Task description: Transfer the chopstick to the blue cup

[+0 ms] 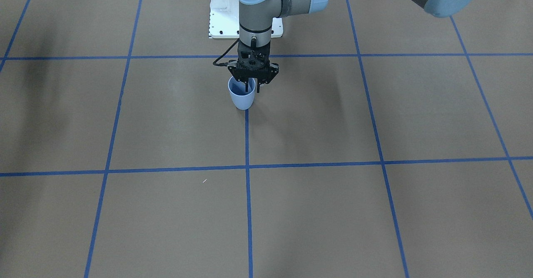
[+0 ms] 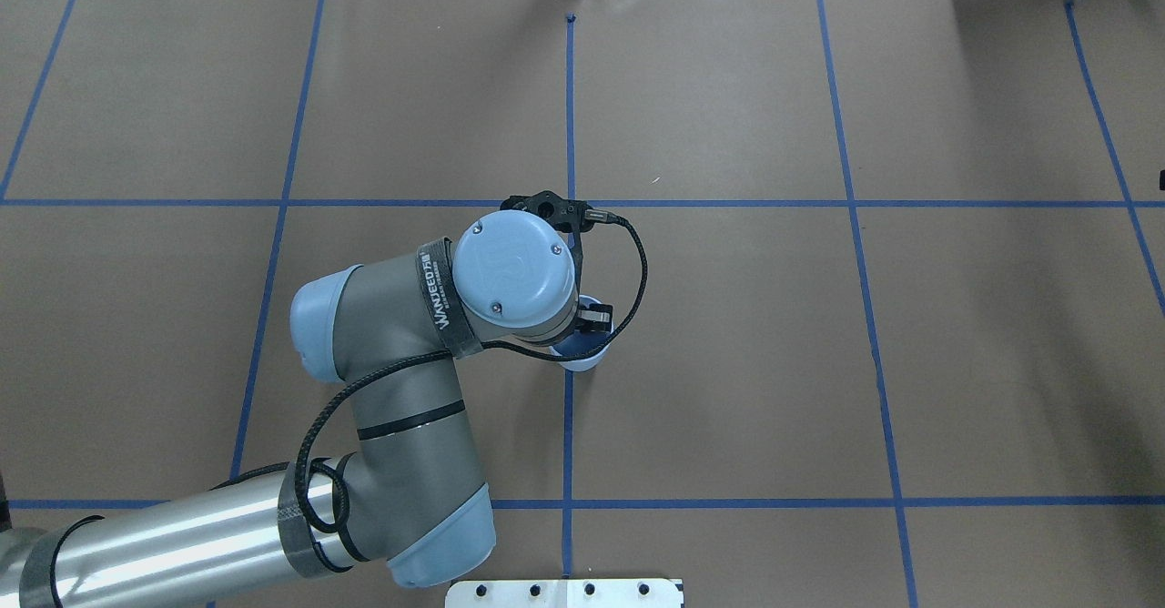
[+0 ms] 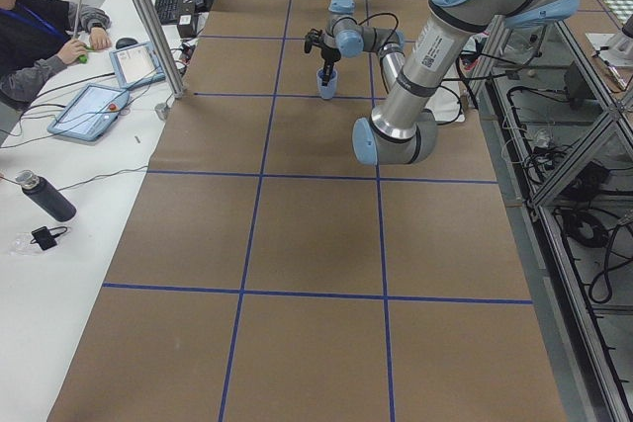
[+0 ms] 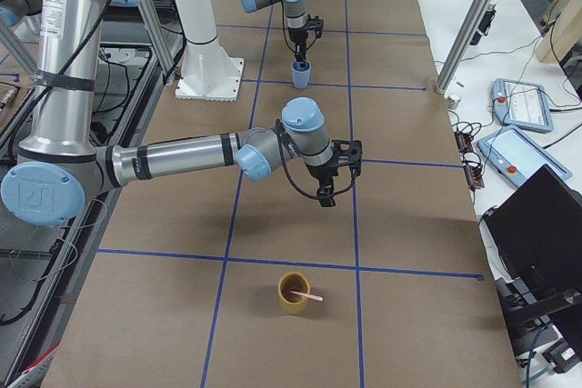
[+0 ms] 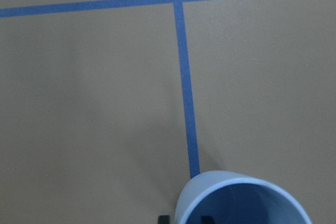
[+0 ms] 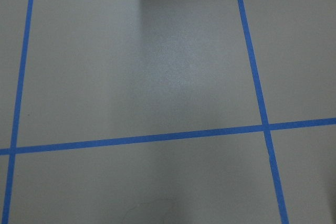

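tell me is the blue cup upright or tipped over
Upright: the blue cup stands on its narrow base, open mouth facing up.

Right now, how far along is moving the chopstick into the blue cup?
Done: nothing yet; the chopstick leans in the brown cup. In hand: the left gripper is at the blue cup, fingers straddling its rim; the right gripper hangs empty short of the brown cup. To do: pick up the chopstick and drop it in the blue cup.

The cup [image 1: 242, 98] is light blue; the chopstick [image 4: 312, 297] pale pink; the counter [image 1: 333, 115] brown, gridded with blue tape lines [image 1: 248, 211].
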`<state>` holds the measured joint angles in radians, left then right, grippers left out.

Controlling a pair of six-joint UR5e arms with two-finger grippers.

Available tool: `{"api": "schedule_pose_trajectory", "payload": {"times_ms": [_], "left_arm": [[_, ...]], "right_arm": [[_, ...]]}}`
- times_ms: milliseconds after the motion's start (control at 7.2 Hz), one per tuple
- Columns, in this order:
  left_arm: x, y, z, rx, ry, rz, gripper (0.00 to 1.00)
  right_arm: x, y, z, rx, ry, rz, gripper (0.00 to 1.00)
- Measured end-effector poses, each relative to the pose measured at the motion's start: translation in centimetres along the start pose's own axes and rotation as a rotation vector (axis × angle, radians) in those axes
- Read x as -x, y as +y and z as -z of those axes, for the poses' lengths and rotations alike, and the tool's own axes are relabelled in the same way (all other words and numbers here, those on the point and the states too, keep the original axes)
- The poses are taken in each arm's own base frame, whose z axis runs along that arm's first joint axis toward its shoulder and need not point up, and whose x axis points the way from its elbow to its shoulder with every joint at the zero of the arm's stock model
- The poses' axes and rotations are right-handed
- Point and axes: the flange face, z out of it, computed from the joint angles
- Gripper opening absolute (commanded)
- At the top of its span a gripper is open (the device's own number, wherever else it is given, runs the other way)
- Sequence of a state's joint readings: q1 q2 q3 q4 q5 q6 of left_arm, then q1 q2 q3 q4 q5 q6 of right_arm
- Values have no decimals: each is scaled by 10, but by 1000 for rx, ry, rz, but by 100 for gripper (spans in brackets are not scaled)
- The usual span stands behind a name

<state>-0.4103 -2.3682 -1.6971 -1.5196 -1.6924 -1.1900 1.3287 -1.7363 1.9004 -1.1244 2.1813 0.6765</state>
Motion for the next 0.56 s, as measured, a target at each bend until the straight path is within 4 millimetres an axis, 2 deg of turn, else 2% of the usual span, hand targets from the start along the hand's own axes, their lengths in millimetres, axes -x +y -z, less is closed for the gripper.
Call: {"api": "schedule_pose_trajectory", "payload": {"times_ms": [139, 278, 417, 556], "left_arm": [[9, -10, 22, -19, 18, -36, 99], [33, -27, 49, -26, 18, -85, 99], [76, -52, 78, -6, 5, -140, 99], [133, -80, 105, 15, -9, -215, 99]], "right_arm": [[0, 0, 0, 0, 0, 1, 100], [0, 0, 0, -1, 0, 3, 100], [-1, 1, 1, -2, 2, 10, 100], [-4, 3, 2, -1, 6, 19, 100]]}}
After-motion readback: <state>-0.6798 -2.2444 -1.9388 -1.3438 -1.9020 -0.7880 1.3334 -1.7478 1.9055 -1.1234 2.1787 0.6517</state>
